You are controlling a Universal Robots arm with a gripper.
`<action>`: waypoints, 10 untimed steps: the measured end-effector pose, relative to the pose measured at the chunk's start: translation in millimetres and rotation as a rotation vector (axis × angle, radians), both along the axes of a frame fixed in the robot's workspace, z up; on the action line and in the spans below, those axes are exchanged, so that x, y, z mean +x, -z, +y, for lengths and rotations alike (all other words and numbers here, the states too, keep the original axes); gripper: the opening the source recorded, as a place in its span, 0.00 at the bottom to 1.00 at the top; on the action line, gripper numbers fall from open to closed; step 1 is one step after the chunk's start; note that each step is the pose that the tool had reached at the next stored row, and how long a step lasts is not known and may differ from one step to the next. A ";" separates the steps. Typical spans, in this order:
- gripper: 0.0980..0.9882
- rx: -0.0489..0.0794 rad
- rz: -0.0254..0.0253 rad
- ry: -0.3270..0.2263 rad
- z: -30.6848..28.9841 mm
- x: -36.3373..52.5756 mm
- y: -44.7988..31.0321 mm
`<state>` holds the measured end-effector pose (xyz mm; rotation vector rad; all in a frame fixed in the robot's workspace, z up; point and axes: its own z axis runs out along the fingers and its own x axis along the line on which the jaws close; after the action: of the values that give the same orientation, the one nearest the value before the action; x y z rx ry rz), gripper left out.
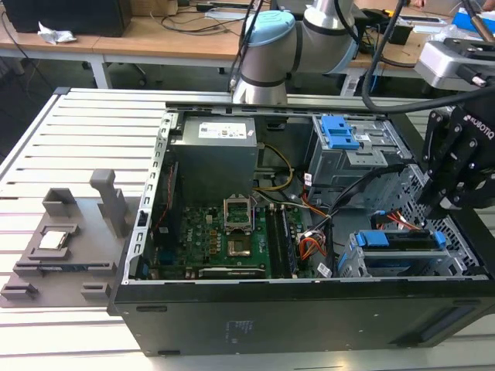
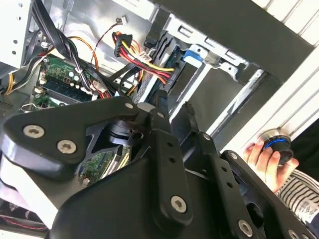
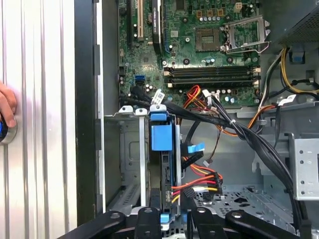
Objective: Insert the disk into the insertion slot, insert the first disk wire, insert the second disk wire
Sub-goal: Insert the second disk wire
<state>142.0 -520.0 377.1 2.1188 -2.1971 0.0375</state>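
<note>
Disk: the disk (image 3: 164, 174) is sitting in the insertion slot (image 1: 402, 264), its blue carrier tab pointing toward the motherboard (image 1: 232, 239).
Jaws: the gripper (image 1: 437, 207) is hovering at the disk's near end; I cannot tell whether the jaws are clamping or just straddling it.
In the way: a red-yellow-black wire bundle (image 3: 199, 181) is hanging just beside the disk, and thick black cables (image 3: 249, 139) are running past it.
Around: the taller grey cage (image 1: 340, 133) is standing beyond the slot, near the power supply (image 1: 216, 151).
Worktop: a person's hand (image 2: 261, 155) is resting on the slatted worktop (image 1: 69, 147).
</note>
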 end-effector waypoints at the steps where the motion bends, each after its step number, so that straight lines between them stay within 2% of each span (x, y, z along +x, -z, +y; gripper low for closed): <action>1: 0.23 0.000 0.0000 0.000 0.3 -2.5 1.9; 3: 0.23 0.000 0.0000 -0.002 1.2 -8.8 6.3; 4: 0.23 0.000 -0.0003 -0.004 3.7 -15.2 10.7; 6: 0.23 0.000 -0.0011 -0.008 13.5 -27.6 20.8; 10: 0.23 -0.002 -0.0019 -0.013 19.0 -35.9 28.0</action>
<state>106.0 -501.0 349.0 2.1334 -2.1832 0.0424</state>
